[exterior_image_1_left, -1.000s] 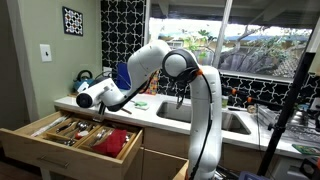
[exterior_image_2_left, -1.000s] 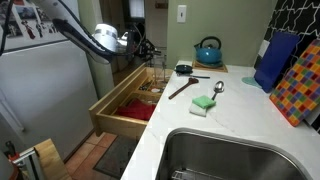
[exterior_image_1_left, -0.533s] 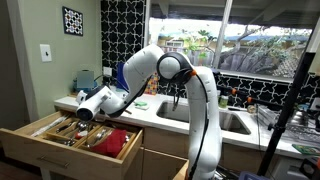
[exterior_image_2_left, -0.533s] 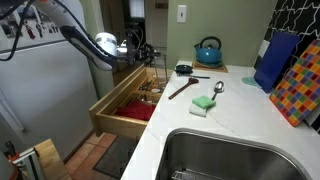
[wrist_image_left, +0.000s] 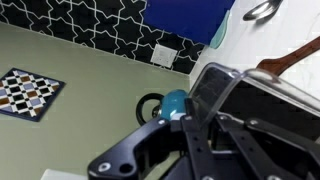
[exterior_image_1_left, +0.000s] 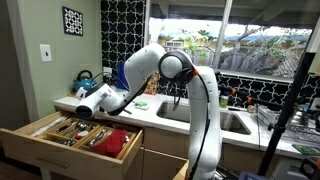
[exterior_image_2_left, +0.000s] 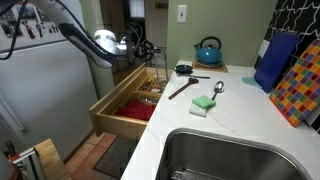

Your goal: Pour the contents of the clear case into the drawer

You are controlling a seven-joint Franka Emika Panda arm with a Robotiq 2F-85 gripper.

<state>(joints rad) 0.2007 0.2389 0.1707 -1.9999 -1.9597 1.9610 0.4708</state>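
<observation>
The wooden drawer (exterior_image_1_left: pixel 60 140) stands pulled open below the counter and holds utensils in dividers and a red cloth; it also shows in the second exterior view (exterior_image_2_left: pixel 125 103). My gripper (exterior_image_1_left: pixel 84 104) hovers over the drawer's back end, close to the counter edge, in both exterior views (exterior_image_2_left: pixel 143 47). In the wrist view the gripper (wrist_image_left: pixel 190 125) is shut on the clear case (wrist_image_left: pixel 222 88), which sits tilted between the fingers. The case's contents are not visible.
On the white counter (exterior_image_2_left: pixel 230 115) are a teal kettle (exterior_image_2_left: pixel 208 50), a green sponge (exterior_image_2_left: pixel 204 104), a spoon (exterior_image_2_left: pixel 218 89), a brown spatula (exterior_image_2_left: pixel 183 88) and a blue board (exterior_image_2_left: pixel 275 60). The sink (exterior_image_2_left: pixel 230 155) lies near. A refrigerator (exterior_image_2_left: pixel 45 90) stands beside the drawer.
My gripper dipped slightly toward the drawer with the case, then rose back a little. The drawer and counter items have not moved.
</observation>
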